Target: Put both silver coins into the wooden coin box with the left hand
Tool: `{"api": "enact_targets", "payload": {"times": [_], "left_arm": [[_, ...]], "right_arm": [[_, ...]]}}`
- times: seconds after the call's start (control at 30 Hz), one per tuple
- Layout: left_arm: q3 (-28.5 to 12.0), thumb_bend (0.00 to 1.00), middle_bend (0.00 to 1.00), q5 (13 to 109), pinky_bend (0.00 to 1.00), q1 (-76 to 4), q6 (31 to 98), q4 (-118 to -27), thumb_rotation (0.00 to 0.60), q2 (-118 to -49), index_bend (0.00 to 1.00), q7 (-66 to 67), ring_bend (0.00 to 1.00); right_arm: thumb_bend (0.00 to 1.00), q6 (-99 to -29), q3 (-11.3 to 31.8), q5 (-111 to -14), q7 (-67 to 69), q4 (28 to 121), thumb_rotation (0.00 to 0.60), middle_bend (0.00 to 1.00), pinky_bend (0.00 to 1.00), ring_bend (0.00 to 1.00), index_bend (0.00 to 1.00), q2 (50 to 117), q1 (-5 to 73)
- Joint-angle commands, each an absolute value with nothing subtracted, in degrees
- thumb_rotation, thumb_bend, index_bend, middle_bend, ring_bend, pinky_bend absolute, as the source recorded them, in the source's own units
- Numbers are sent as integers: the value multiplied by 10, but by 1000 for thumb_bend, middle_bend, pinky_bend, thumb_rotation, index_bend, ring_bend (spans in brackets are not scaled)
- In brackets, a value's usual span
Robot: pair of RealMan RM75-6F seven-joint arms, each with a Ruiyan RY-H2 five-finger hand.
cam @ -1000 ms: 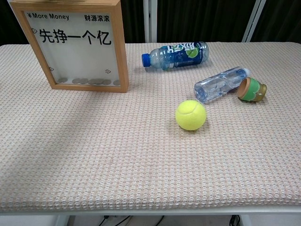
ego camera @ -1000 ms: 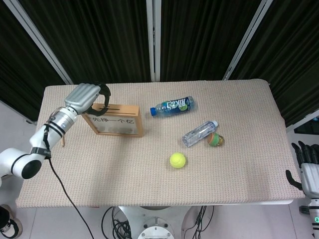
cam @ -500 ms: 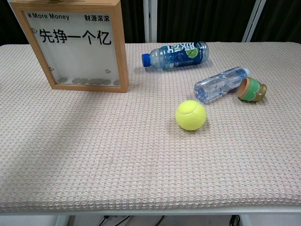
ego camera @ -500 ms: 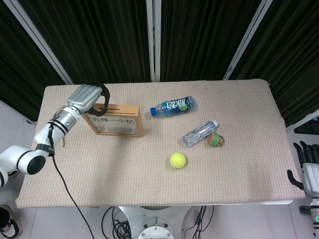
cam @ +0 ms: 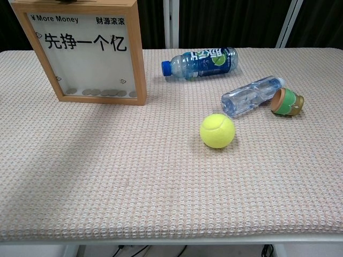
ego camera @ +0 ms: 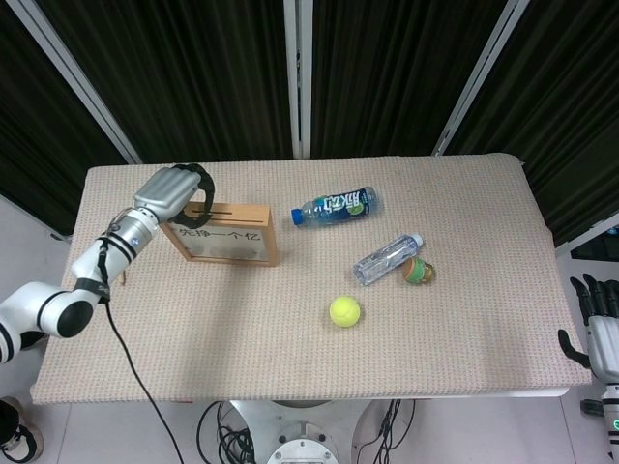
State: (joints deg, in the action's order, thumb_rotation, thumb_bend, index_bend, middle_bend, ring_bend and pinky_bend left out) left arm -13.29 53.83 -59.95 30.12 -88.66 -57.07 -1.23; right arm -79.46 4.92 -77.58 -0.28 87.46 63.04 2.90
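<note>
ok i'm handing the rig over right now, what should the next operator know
Left hand: over the top left end of the wooden coin box, fingers curled at its slot; whether it holds a coin cannot be seen.
Right hand: off the table's right edge, idle, fingers apart.
Box stands upright at far left; a row of coins lies inside at its bottom.
No loose silver coin shows on the table. Confirm both are in before you pull the hand away.

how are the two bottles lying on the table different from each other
The blue bottle has a blue cap and a blue and green printed label; the clear bottle has no label, and I cannot make out its cap. In the chest view the blue bottle's cap end points left, while the clear bottle's narrow end points right, next to a small green and brown object. The blue bottle lies farther back on the table. Both lie on their sides.
</note>
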Motion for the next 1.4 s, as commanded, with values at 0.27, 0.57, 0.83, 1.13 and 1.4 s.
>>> {"api": "enact_targets", "payload": {"times": [0.27, 0.57, 0.83, 1.13, 1.4], "left_arm": [[-127, 411, 288, 539, 180, -603, 300, -885, 600, -573, 414, -10, 119], [-136, 409, 274, 551, 181, -585, 334, -907, 600, -559, 263, -22, 109], [-147, 403, 267, 667, 198, -468, 540, -1029, 600, -509, 268, -48, 109], [-34, 244, 240, 891, 194, -222, 922, -1008, 600, -545, 282, 71, 109], [28, 228, 156, 866, 155, -100, 970, -880, 600, -620, 217, 18, 48]], "right_arm": [[327, -794, 50, -773, -1, 873, 600, 0, 0, 0, 0, 630, 29], [327, -791, 50, -772, -1, 872, 600, 0, 0, 0, 0, 630, 31], [327, -795, 51, -776, 3, 874, 600, 0, 0, 0, 0, 628, 30], [327, -822, 44, -802, 3, 852, 600, 0, 0, 0, 0, 634, 23], [327, -829, 37, -810, -40, 849, 600, 0, 0, 0, 0, 648, 21]]}}
